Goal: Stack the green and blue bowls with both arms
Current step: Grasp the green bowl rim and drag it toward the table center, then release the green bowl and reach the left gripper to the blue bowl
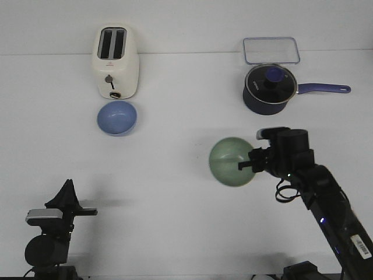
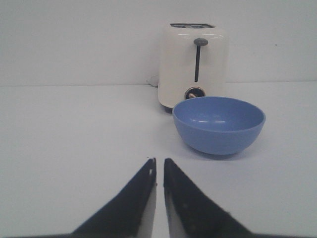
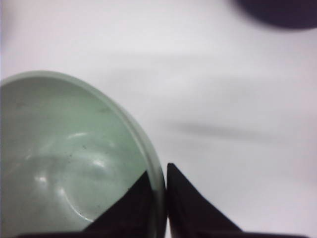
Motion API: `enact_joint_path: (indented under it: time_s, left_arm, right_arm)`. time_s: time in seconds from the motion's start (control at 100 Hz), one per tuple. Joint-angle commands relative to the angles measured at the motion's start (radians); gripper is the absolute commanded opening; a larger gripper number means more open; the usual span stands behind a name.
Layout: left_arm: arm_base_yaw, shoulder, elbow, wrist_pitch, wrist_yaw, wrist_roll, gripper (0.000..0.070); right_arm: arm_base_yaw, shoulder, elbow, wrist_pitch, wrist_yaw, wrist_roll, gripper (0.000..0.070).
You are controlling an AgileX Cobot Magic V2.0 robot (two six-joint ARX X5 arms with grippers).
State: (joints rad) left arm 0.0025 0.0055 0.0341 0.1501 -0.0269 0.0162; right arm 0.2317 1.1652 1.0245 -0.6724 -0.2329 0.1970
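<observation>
Pinching glossy green bowl (image 1: pixel 232 161) rim (round) | right tool (image 1: pixel 247 165) | pointed fingers

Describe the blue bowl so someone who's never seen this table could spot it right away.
Find the cream toaster at the table's far left. Directly in front of it sits the blue bowl, upright and empty. It is periwinkle, unlike the green bowl held by the right end effector.
</observation>
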Motion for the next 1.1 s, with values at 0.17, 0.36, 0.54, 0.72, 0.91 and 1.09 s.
enact_joint_path:
  time_s: [0.17,0.36,0.54,0.72,0.91,1.09]
  left_arm:
    - [0.000,-0.001,-0.020,0.017,0.001,-0.105,0.0014]
    - [0.000,-0.001,-0.018,0.017,0.000,-0.311,0.0012]
    - [0.000,-0.001,-0.009,0.016,0.000,-0.441,0.0012]
    - [0.000,-0.001,0.030,0.005,0.001,-0.568,0.0012]
    - [0.000,0.060,0.172,-0.119,-0.002,-0.579,0.0014]
    - [0.004,0.312,0.366,-0.163,-0.004,-0.523,0.0014]
  right_arm:
    - [0.240,0.003,-0.162,0.138,0.006,0.143,0.0002]
    - [0.362,0.065,-0.221,0.222,0.058,0.192,0.0002]
    - [0.411,0.151,-0.221,0.227,0.077,0.190,0.0003]
    - [0.417,0.177,-0.219,0.225,0.075,0.179,0.0251]
    - [0.389,0.089,-0.207,0.184,0.075,0.168,0.0376]
    - [0.344,-0.076,-0.207,0.202,0.076,0.164,0.0375]
